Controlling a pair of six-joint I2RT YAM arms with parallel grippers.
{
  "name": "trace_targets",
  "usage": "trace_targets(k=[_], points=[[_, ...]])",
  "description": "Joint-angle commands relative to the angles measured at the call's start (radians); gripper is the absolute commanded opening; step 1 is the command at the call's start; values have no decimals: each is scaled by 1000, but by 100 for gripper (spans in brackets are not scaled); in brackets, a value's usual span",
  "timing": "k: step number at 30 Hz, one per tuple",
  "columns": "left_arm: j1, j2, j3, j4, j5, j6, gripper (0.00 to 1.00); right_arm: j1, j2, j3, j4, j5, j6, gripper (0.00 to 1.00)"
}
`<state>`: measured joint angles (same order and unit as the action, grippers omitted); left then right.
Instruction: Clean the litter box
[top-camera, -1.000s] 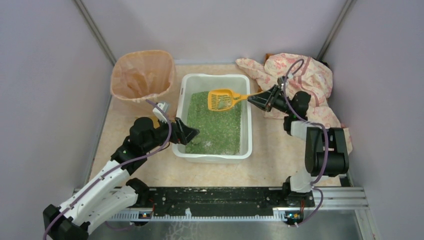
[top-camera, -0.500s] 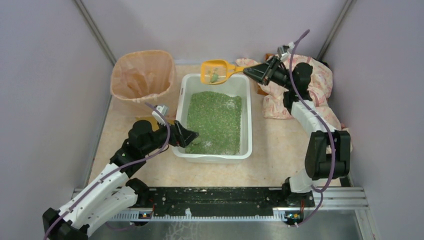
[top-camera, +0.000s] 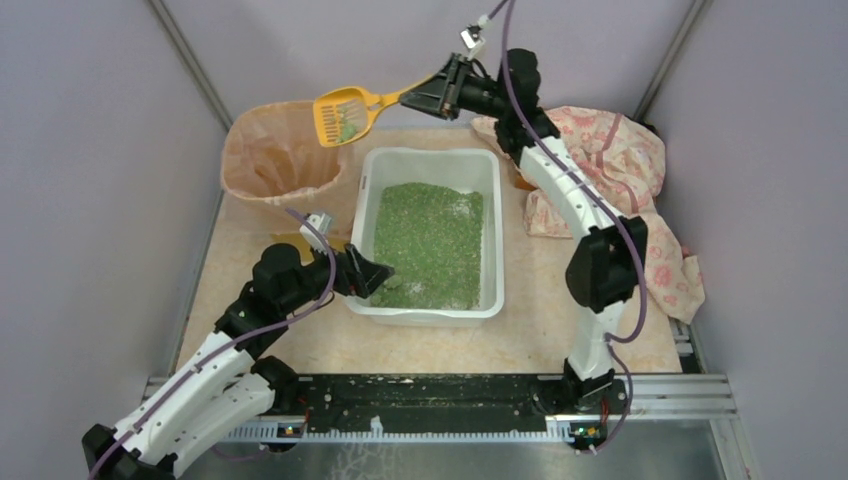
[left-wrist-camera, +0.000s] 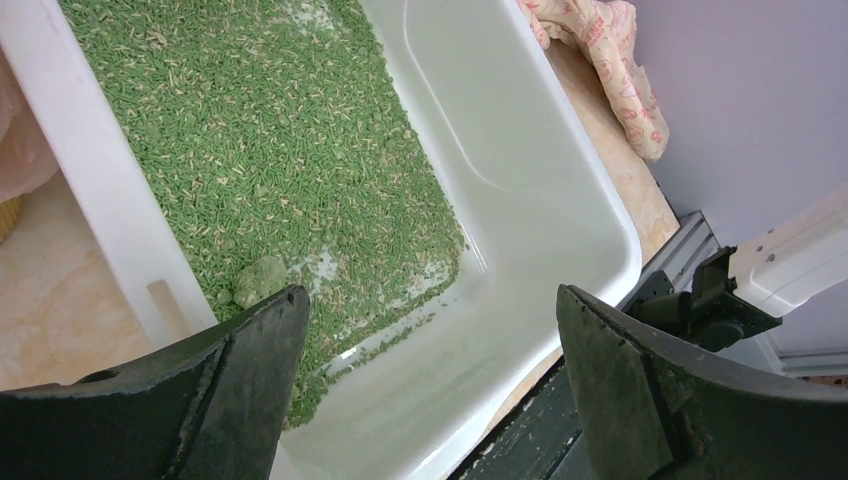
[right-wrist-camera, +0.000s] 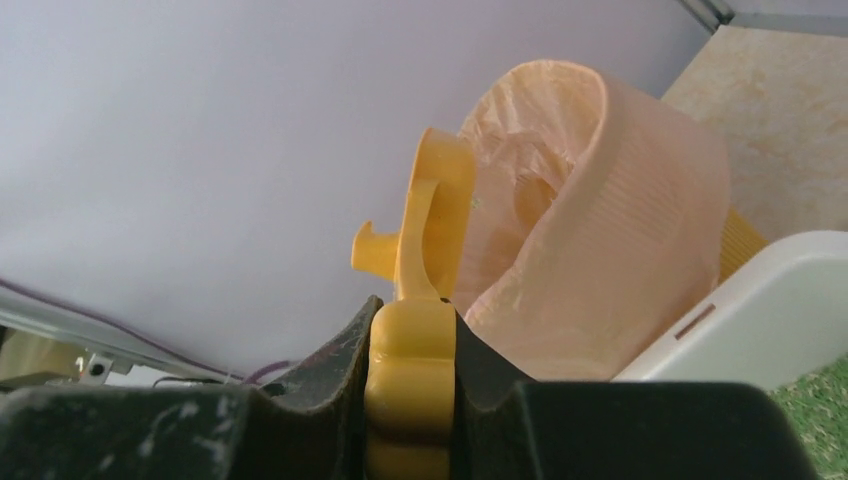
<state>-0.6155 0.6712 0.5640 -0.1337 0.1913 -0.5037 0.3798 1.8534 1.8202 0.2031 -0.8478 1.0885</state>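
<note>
Nearest us, the left tool hangs at the near-left corner of the litter box, jaws spread wide, gripping nothing. The box sits mid-tabletop, with one clump by its near wall. Further back, the right tool is clamped on the scoop handle, its loaded head above the far-right rim of the bag-lined bin. This looks like the dump step. Next, it needs to tip the scoop so the waste falls inside the bag.

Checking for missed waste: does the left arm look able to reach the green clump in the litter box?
Likely yes: the left tool hangs open above the litter box, and the clump lies uncovered beside one finger, with nothing between them.
</note>
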Motion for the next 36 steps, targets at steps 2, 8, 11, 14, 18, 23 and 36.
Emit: trace_targets(k=[2,8,11,14,18,23,36], points=[[-3,-24,34,-25,-25,21,99,123,185,432,-477,149,-360,0],[-2,-31,23,-45,-37,28,99,252,217,578,-648,359,-672,0],[-2,-37,7,-29,-37,22,99,298,184,581,-663,462,-782,0],[-2,-41,2,-28,-37,9,99,339,174,590,-693,553,-895,0],[-2,-51,-26,3,-39,2,99,433,128,527,-660,730,-1094,0],[-1,-42,-33,7,-38,7,99,568,48,397,-500,901,-1297,0],[-2,-59,-44,-1,-50,3,99,596,-163,173,-236,887,-1257,0]])
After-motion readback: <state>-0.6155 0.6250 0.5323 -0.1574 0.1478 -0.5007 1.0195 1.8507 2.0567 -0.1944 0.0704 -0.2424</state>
